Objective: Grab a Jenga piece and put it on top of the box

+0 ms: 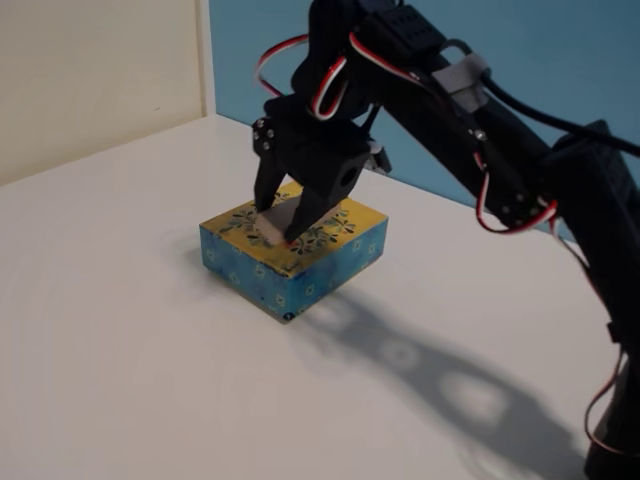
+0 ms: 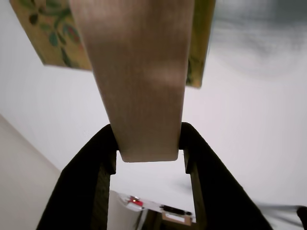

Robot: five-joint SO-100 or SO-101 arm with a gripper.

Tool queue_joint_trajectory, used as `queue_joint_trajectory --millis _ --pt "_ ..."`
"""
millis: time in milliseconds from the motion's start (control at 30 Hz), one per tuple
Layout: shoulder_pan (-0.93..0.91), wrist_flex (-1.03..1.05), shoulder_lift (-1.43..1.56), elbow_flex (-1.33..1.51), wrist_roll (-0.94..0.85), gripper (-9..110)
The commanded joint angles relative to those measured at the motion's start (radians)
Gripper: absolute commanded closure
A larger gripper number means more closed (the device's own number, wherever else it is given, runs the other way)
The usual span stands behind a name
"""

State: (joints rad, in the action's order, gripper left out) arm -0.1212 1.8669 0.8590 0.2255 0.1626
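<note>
The box (image 1: 300,262) with its yellow floral top and blue patterned sides sits in the middle of the white table. My black gripper (image 1: 277,230) reaches down from the right and is shut on the pale wooden Jenga piece (image 1: 274,223), whose lower end is at or just above the box top. In the wrist view the Jenga piece (image 2: 139,76) fills the centre, clamped between the two dark fingers (image 2: 91,172), with the yellow box top (image 2: 53,36) behind it.
The white table (image 1: 130,350) spreads around the box. A cream wall (image 1: 90,70) and a blue backdrop (image 1: 540,50) stand at the far edge. The arm's body (image 1: 590,230) occupies the right side, casting a shadow on the table.
</note>
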Motion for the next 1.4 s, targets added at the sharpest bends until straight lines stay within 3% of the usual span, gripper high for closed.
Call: queue_joint_trajectory --millis 0,667,933,1367 --pt "-0.023 0.003 0.011 -0.052 -0.009 102" --pt "-0.115 0.002 -0.087 -0.137 -0.046 102" --pt "-0.114 0.008 -0.087 -0.147 -0.040 88" --pt "-0.101 0.017 -0.072 -0.140 -0.041 86"
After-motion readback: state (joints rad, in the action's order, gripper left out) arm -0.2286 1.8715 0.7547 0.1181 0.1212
